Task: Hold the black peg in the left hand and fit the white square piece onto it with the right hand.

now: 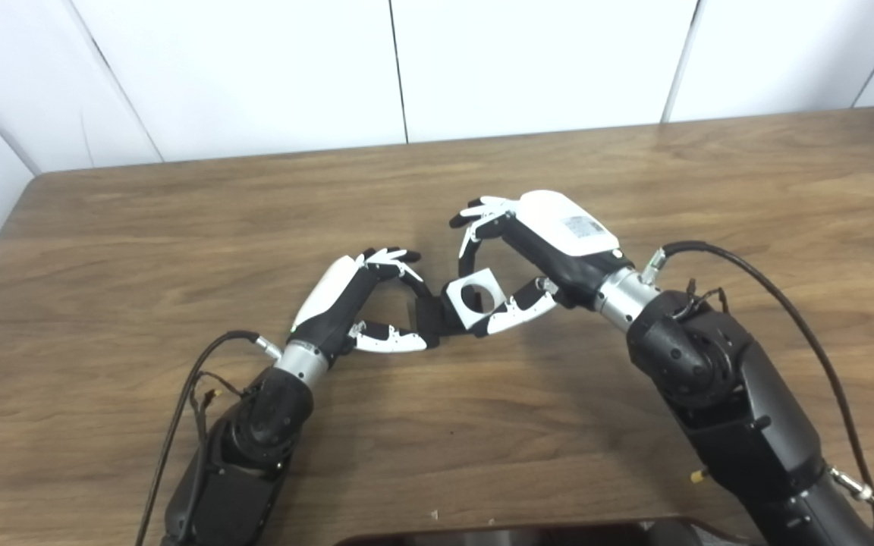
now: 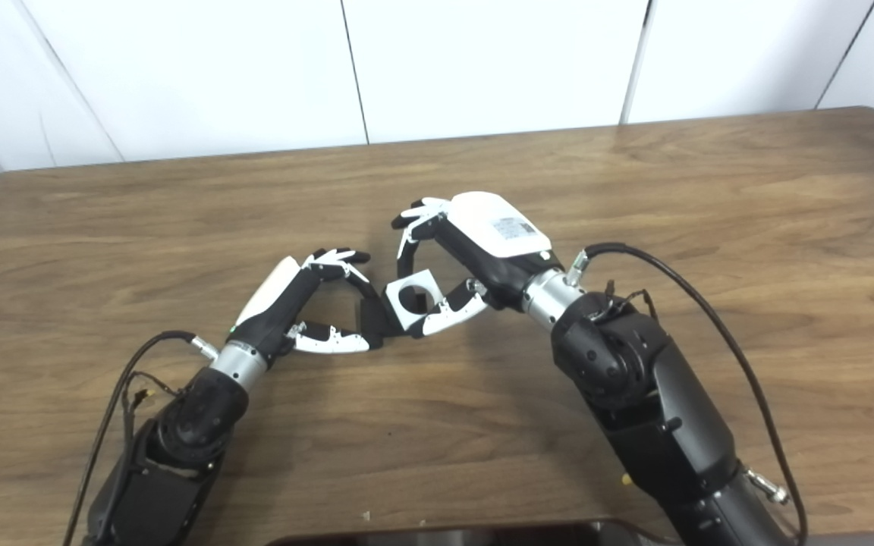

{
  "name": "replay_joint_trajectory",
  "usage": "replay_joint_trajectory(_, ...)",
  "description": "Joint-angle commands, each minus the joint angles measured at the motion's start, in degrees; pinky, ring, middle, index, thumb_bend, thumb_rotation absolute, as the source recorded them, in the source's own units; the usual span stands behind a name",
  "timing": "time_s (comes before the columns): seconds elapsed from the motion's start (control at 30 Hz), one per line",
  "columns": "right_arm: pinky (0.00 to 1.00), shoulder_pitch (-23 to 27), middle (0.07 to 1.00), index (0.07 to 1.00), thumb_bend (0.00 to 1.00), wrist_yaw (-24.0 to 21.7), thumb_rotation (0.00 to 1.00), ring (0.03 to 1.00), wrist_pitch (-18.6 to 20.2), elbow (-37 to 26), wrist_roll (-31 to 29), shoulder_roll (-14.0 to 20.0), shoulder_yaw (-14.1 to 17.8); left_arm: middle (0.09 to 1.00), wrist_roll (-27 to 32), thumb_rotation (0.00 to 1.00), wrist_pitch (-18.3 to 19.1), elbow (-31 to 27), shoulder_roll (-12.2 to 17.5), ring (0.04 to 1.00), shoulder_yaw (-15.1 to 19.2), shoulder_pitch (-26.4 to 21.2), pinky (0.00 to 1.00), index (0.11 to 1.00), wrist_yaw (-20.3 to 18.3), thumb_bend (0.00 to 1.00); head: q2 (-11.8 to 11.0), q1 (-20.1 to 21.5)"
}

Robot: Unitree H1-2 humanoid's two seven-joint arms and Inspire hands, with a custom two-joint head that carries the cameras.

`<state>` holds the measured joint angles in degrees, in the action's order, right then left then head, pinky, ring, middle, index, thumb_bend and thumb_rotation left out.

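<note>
Centre of frame, over the table (image 1: 634,174): both hands meet. Left hand (image 1: 357,303) comes in from lower left, fingers and thumb pinched on the peg (image 1: 428,318), a black block sitting between its fingertips at the hand's right end. Right hand (image 1: 536,254) comes in from lower right, curled around the piece (image 1: 471,297), a white square with a round hole, held between the thumb below and the fingers above. Piece sits just right of the peg, tilted, its lower left edge touching or overlapping the peg's right end. Cannot tell whether the peg has entered the hole; the hole looks open, with dark finger behind it. Peg mostly hidden by the left thumb and the piece, shape hard to read. Cables loop off both wrists. Both forearms cut off at the bottom edge.
</note>
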<state>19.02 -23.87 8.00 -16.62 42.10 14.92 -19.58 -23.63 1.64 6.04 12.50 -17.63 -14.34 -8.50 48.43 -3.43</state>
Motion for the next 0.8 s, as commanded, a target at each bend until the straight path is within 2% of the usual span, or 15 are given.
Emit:
replay_joint_trajectory(0.0, 0.89, 2.92, 0.832, 0.481, 0.51, 1.2, 0.15, 0.909, -1.08, -0.54, 0.29, -0.74, 0.09, 0.878, -0.37, 0.08, 1.97, 2.37, -0.64, 0.959, -2.04, 0.9, 1.0, 0.484, -2.71, 0.52, 0.03, -0.1)
replay_joint_trajectory(0.2, 0.92, 3.74, 0.831, 0.481, 0.51, 1.11, 0.15, 0.916, -0.78, 0.54, 0.45, -1.6, -0.26, 0.877, -0.45, 0.08, 2.28, 1.97, -0.59, 0.958, -1.97, 1.02, 1.0, 0.484, -2.81, 0.52, 0.13, 0.01)
replay_joint_trajectory(0.37, 0.88, 4.75, 0.832, 0.482, 0.51, 1.39, 0.15, 0.911, -1.25, 1.82, 0.94, -2.05, -0.79, 0.879, -0.3, 0.08, 2.43, 1.85, -0.71, 0.96, -1.96, 1.09, 1.0, 0.484, -2.9, 0.52, 0.2, -0.23)
replay_joint_trajectory(0.77, 0.89, 5.33, 0.831, 0.482, 0.51, 1.42, 0.15, 0.907, -0.71, 3.58, 1.67, -2.83, -1.52, 0.876, -0.36, 0.08, 3.21, 0.94, -0.59, 0.965, -2.1, 1.53, 1.0, 0.484, -3.36, 0.52, 0.59, -0.29)
